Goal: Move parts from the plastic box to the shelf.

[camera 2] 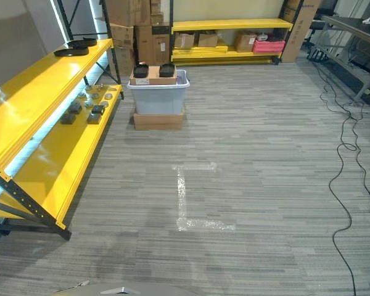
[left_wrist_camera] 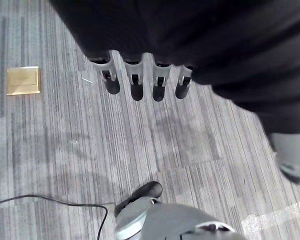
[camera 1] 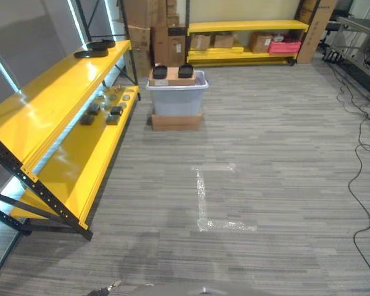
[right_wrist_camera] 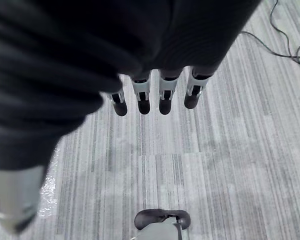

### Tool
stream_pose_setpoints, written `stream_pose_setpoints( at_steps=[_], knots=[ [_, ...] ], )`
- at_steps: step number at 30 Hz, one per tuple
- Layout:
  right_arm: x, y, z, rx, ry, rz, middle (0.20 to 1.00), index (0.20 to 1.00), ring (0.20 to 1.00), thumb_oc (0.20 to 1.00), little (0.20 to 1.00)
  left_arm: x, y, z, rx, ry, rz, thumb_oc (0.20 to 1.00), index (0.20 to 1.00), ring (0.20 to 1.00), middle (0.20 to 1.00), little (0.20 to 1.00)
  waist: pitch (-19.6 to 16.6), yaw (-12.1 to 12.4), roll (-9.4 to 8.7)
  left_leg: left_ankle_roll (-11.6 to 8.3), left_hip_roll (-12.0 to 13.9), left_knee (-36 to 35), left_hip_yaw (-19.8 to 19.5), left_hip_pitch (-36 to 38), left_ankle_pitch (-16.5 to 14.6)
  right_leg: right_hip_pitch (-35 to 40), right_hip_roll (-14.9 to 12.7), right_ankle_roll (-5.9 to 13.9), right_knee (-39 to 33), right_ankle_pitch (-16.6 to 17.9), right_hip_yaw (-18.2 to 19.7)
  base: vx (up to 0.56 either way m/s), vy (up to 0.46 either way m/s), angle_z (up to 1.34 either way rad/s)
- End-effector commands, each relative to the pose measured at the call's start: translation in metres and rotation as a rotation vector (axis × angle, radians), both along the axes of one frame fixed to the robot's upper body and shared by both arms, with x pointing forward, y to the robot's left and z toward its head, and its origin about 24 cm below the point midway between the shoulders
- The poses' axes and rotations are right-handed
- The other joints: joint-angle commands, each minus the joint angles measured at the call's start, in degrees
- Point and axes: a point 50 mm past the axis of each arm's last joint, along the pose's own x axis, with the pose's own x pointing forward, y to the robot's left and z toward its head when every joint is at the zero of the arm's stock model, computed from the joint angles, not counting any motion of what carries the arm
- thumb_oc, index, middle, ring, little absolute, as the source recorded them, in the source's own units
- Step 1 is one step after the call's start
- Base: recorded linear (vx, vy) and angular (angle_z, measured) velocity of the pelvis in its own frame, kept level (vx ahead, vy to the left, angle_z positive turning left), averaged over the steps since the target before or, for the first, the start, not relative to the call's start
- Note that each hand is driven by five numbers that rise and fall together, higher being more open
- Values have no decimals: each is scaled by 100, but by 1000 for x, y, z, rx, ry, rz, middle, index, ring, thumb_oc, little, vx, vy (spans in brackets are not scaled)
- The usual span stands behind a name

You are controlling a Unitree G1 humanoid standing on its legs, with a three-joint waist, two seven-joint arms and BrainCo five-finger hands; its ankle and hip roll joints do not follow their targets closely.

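Note:
A grey plastic box (camera 1: 177,98) stands on a flat cardboard box far ahead on the floor, beside the far end of the yellow shelf (camera 1: 55,92). On top of the box lies a cardboard tray with two black parts (camera 1: 160,71). Several small dark parts (camera 1: 108,108) lie on the shelf's lower board, and flat black discs (camera 1: 91,53) on its upper board. My left hand (left_wrist_camera: 135,82) hangs over the carpet, fingers straight, holding nothing. My right hand (right_wrist_camera: 165,92) hangs the same way, open and empty.
A second yellow shelf (camera 1: 246,28) with cardboard boxes and a pink crate (camera 1: 284,46) lines the back wall. Tape marks (camera 1: 213,197) cross the carpet between me and the box. Cables (camera 1: 364,142) trail along the right. A brass floor plate (left_wrist_camera: 23,80) sits near my left hand.

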Motion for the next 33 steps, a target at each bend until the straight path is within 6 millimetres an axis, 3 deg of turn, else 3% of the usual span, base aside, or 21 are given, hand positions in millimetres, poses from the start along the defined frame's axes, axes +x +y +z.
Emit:
stream_pose_setpoints(
  at_steps=[1, 14, 33],
  knots=[
    [0, -8, 3, -12, -6, -71, 1000, 1000, 1000, 1000, 1000, 11, 10, 4, 28, -7, -41, 1000, 1000, 1000, 1000, 1000, -22, 8, 49, -559, 463, -525, -109, 900, -157, 365, -181, 971, -418, -470, 512, 10, 1, 5],
    [-11, -4, 1, -5, 31, -89, 1000, 1000, 1000, 1000, 1000, 7, 7, 2, 20, -9, 14, 1000, 1000, 1000, 1000, 1000, -36, 25, -17, -546, 439, -559, -144, 913, -171, 373, -233, 994, -419, -426, 407, 5, 3, 4],
    [-2, 4, -2, 0, 33, 17, 1000, 1000, 1000, 1000, 1000, 24, -4, 3, 13, -55, -76, 1000, 1000, 1000, 1000, 1000, -3, 55, -21, -526, 402, -509, -120, 854, -220, 299, -281, 1012, -411, -416, 418, 0, 0, 0]
  ],
)
